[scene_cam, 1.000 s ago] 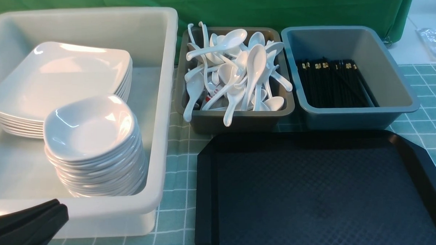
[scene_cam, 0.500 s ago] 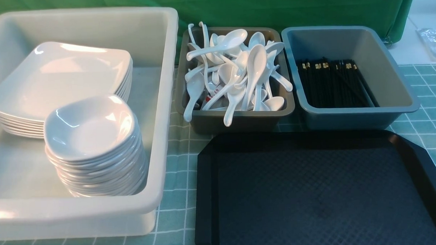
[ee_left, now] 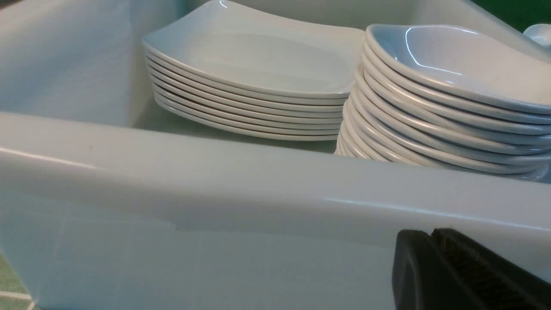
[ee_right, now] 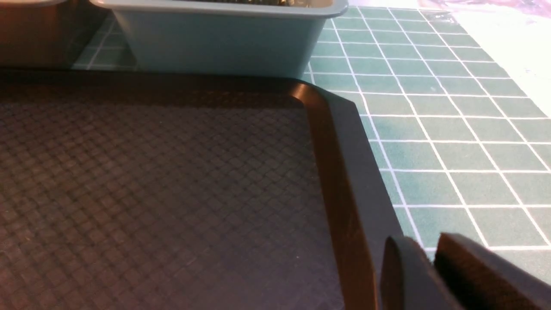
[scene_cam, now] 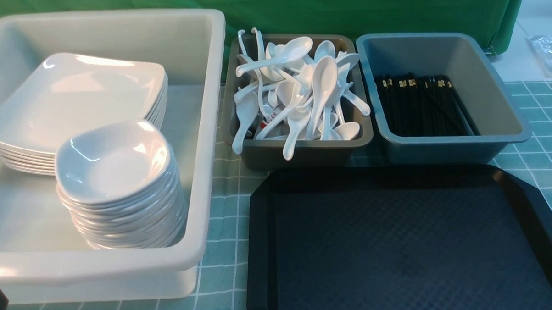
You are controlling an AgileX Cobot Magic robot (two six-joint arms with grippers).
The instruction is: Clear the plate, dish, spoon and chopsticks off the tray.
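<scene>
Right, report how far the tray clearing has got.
Done, by the look of it: the tray shows bare; plates and dishes sit stacked in the white tub, spoons and chopsticks in their bins. In hand: nothing; the left gripper is shut and empty, the right gripper holds nothing. Nothing visibly left.

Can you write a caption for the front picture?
Bare black tray right of white tub of stacked dishes, before spoon and chopstick bins.
</scene>
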